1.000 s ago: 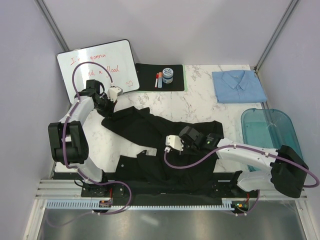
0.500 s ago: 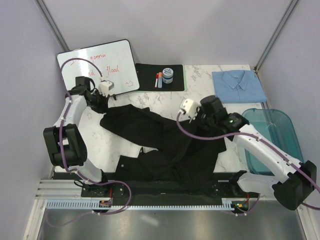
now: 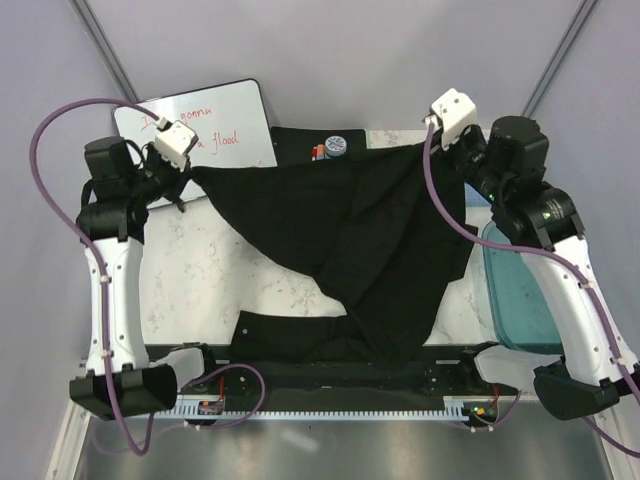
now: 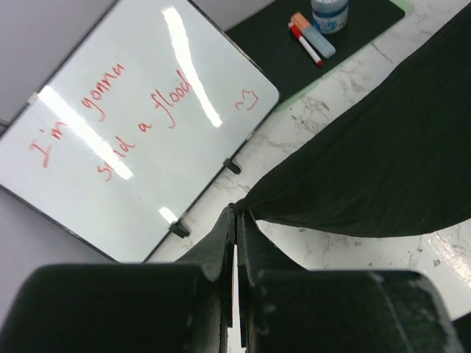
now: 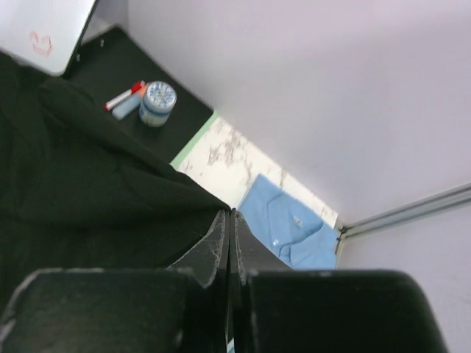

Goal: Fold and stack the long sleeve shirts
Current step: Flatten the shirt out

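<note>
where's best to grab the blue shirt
Probably pinch the blue shirt at its near folded edge, coming in from the middle of the table: it lies flat and folded in the far corner, with the wall close behind.

Overall light: bright, even and white, from above.
Glare: two pale streaks across whiteboard in left wrist view; small shiny specks on marble table.
Shadows: soft and weak on table in top view.
Dark areas: black shirt close to flat black from above, folds barely readable; a little more shape in right wrist view.
Focus, top view: sharp from near edge to back wall.
Focus, left wrist: left gripper soft and blurred at bottom edge, red writing behind crisp.
Focus, right wrist: right gripper likewise blurred, far corner clear.
Distortion: wall edges and frame posts splayed outward in top view.
</note>
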Tool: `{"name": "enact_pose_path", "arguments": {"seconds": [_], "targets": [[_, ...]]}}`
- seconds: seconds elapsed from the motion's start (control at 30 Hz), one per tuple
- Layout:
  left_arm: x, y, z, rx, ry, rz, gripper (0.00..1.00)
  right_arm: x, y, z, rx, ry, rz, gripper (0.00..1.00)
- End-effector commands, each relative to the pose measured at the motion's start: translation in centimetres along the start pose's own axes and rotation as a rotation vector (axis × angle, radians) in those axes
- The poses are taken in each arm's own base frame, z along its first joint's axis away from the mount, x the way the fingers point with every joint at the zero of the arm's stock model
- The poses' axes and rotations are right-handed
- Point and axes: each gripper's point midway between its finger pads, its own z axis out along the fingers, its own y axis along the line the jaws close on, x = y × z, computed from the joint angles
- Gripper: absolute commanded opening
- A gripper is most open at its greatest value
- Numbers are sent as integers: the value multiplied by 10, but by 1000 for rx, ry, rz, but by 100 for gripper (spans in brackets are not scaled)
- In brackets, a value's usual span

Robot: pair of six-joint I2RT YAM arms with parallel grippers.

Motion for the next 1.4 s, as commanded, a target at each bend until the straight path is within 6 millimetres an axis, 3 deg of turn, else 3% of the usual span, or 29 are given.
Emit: {"name": "enact_pose_path", "arguments": {"seconds": [0.0,0.03,0.1,0.13,0.2,0.27,0.37,0.43,0.47,0.57,0.67,0.73,0.8,0.87,0.9,0.93,0.97,1.0,1.07,1.1,1.13,1.17,1.2,1.23,1.3,1.33,1.37], "targets": [[-66,7,-56,-156,-201,52,2,-64,-39,-59,138,-179,71,0],[-78,7,-68,-190,-241,64,2,-80,-51,-79,178,-224,79,0],[-90,5,-89,-244,-292,49,2,-94,-59,-106,205,-271,84,0],[-105,2,-116,-306,-356,73,2,-110,-65,-128,225,-328,85,0],[-120,-4,-143,-360,-427,75,2,-124,-70,-159,241,-391,95,0],[-140,-12,-187,-459,-534,98,2,-144,-79,-201,276,-483,107,0],[-160,-25,-247,-586,-659,142,2,-162,-80,-258,289,-599,124,0],[-165,-28,-275,-663,-706,148,2,-173,-80,-293,298,-677,129,0],[-171,-37,-297,-694,-751,164,2,-175,-75,-305,283,-704,120,0],[-177,-44,-328,-762,-793,184,2,-183,-62,-336,280,-768,82,0],[-180,-35,-335,-808,-781,183,2,-187,-61,-344,347,-779,35,0],[-179,-25,-326,-818,-750,179,2,-184,-71,-329,396,-741,37,0],[-174,-10,-302,-803,-702,157,2,-177,-85,-305,431,-681,50,0],[-162,2,-270,-766,-636,154,2,-166,-93,-267,411,-599,46,0],[-158,9,-251,-738,-615,147,2,-152,-89,-235,357,-536,47,0],[-141,14,-221,-698,-561,135,2,-144,-86,-216,324,-510,43,0],[-133,18,-205,-677,-542,136,2,-136,-81,-199,286,-484,37,0],[-126,20,-185,-638,-521,140,2,-108,-72,-162,228,-400,50,0],[-97,23,-139,-562,-454,141,2,-82,-57,-126,146,-346,46,0],[-87,23,-122,-527,-433,136,2,-46,-44,-93,91,-254,48,0],[-63,29,-88,-486,-374,112,2,-30,-41,-73,72,-220,41,0],[-52,30,-71,-461,-348,104,2,-13,-37,-56,59,-181,48,0],[-38,36,-53,-453,-317,82,2,22,-25,-32,16,-105,33,0],[-8,39,-19,-408,-245,43,2,37,-23,-9,7,-81,30,0],[14,42,16,-352,-208,26,2,79,-15,23,-1,4,45,0],[31,40,33,-323,-175,15,2,96,-13,48,-15,36,35,0],[50,46,61,-302,-147,5,2,112,-11,63,-13,72,40,0]]}}
